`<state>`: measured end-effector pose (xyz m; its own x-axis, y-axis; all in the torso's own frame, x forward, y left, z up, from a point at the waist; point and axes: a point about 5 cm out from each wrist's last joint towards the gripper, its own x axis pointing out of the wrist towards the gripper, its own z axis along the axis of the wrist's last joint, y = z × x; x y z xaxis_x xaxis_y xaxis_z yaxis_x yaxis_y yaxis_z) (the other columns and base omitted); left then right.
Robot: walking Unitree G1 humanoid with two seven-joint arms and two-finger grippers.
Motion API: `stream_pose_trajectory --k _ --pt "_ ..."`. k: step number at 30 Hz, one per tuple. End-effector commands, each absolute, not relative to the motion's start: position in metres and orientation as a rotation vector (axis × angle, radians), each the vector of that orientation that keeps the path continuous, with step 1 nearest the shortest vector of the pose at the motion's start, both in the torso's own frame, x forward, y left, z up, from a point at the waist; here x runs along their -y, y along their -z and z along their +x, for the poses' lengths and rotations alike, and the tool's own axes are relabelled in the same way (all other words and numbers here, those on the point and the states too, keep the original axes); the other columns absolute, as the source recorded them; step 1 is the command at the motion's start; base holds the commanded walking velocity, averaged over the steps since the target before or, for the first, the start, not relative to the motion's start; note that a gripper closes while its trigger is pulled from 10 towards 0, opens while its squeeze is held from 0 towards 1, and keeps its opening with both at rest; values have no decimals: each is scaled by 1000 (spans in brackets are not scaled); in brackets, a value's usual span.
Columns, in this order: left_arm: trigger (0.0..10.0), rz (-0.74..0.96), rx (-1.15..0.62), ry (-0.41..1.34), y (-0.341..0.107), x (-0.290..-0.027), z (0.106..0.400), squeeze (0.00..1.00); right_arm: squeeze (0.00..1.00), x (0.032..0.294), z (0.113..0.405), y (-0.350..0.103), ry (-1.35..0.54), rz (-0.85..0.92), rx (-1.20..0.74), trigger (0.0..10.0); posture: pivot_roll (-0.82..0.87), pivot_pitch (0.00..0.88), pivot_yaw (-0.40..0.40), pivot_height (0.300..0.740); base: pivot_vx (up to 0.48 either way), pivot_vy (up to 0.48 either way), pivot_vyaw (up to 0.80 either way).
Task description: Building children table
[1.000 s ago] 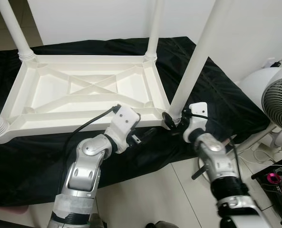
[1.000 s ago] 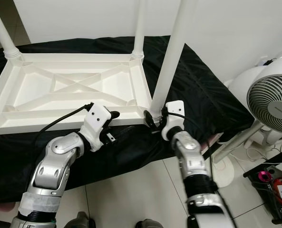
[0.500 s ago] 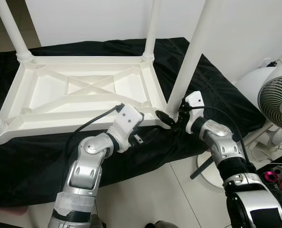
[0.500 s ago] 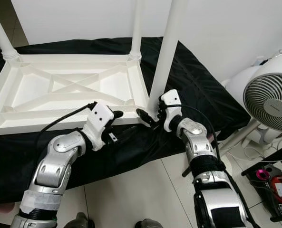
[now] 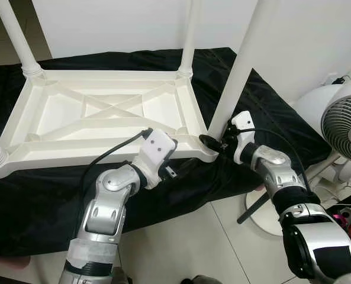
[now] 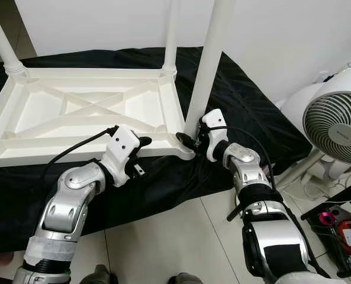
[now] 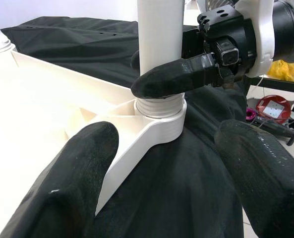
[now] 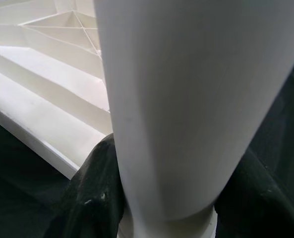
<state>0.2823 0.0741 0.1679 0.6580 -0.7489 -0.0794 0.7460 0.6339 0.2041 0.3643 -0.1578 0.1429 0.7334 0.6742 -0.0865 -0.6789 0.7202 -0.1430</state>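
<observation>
From the left eye view I see the white children's table (image 5: 104,112) lying upside down on a black cloth (image 5: 264,112) spread over a table top, its legs pointing up. The near-right leg (image 5: 237,71) stands in its corner socket, and my right end effector (image 5: 213,142) is at the base of that leg, one black finger reaching across in front of it. My left end effector (image 5: 181,168) sits just below the table's near rim, close to the same corner. A white fan (image 5: 344,118) stands off to the right on the tiled floor (image 5: 187,242).

The right eye view gives me the same layout: the right end effector (image 6: 190,141) at the foot of the leg (image 6: 213,59), the left one (image 6: 141,155) against the near edge of the table (image 6: 74,112).

Through the left wrist view my left end effector (image 7: 161,183) is spread wide with nothing between its two fingers (image 7: 67,188); past them I see the threaded foot of the leg (image 7: 159,39) seated in the corner socket, with a finger (image 7: 171,77) of the right end effector pressed against it.

Through the right wrist view the leg (image 8: 186,99) stands close in front of the camera, with the right end effector's fingers (image 8: 94,193) closed around its base on both sides, and the table's ribbed underside (image 8: 42,59) beyond
</observation>
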Motion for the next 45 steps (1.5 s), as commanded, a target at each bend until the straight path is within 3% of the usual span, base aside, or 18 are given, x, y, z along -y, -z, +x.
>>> stream_pose_trajectory --k 1,16,27,33,43,44,45 --pt "10000 232 37 699 -170 -75 290 0 0 157 359 -130 -764 -169 -74 10000 -22 0 -52 740 0 0 0" --pt "10000 229 39 704 -173 -74 293 0 0 142 365 -134 -481 -165 -40 10000 -40 15 -43 740 0 0 0" --pt "10000 225 37 699 -174 -74 291 0 0 101 345 -129 -112 50 -51 10000 -31 30 -40 740 0 0 0" --pt "10000 220 31 699 -173 -75 289 0 0 65 327 -138 -137 157 6 10000 -30 47 -36 740 0 0 0" --pt "10000 214 19 702 -171 -74 287 0 0 75 325 -140 -89 144 -28 10000 -36 60 -40 740 0 0 0" --pt "10000 213 18 701 -171 -74 286 0 1000 74 323 -141 -80 142 -29 10000 -37 62 -42 740 0 0 0" --pt "10000 213 18 701 -171 -74 286 0 1000 74 323 -141 -80 142 -29 10000 -37 62 -42 740 0 0 0"
